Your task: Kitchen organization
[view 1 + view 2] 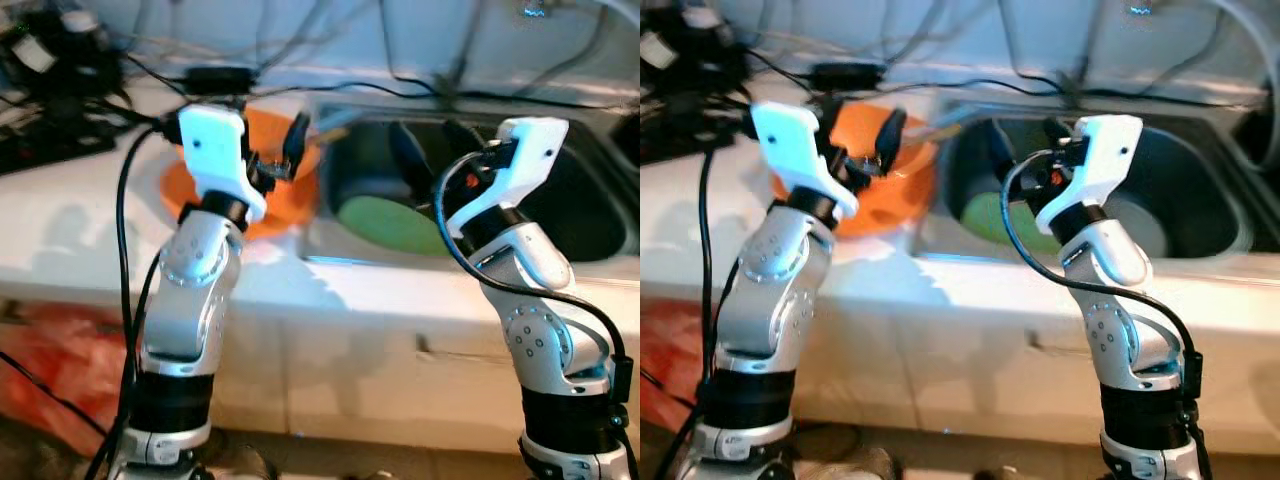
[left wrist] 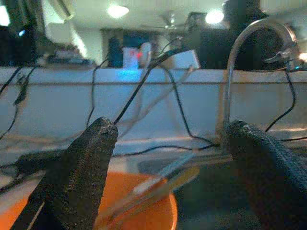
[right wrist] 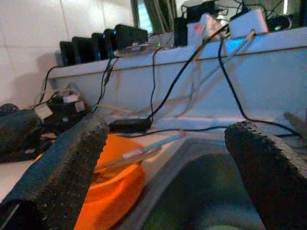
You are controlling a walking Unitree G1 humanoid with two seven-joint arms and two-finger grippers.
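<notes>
An orange bowl (image 1: pixel 290 195) stands on the white counter just left of the sink (image 1: pixel 590 215). Long utensils (image 2: pixel 158 184) lie in it, their ends sticking out toward the sink. My left gripper (image 2: pixel 170 139) hovers over the bowl, open, with nothing between its fingers. A round green plate (image 1: pixel 390 225) lies in the dark sink basin. My right gripper (image 1: pixel 435 145) hangs above the sink's left part, open and empty, well above the plate.
A curved metal faucet (image 2: pixel 240 62) rises behind the sink. Black cables and a power adapter (image 1: pixel 215 75) run along the counter's back. Dark devices (image 1: pixel 50 60) crowd the far left. Something red (image 1: pixel 50 370) lies on the floor by the cabinet front.
</notes>
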